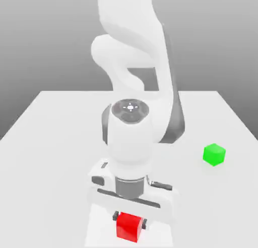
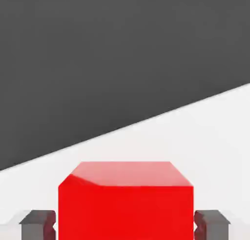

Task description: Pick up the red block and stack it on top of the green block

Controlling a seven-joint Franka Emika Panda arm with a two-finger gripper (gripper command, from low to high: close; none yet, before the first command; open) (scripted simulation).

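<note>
The two-finger hand (image 1: 129, 220) grips the small glossy bright-red cube (image 1: 128, 226) from both sides, its dark pads (image 2: 39, 223) pressed against opposite faces, low at the near edge of the plain white surface (image 1: 45, 141). A straight lift before any sideways travel should keep the cube square in the grip. The small bright-green cube (image 1: 213, 155) sits well apart toward the exterior view's right, with nothing lying between the two.

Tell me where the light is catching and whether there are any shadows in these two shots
In the hand view, the red block carries a pale glossy sheen on its top face, held between the dark fingers. In the exterior view, lighting is soft and even; the green block throws only a faint shadow on the white table.
</note>
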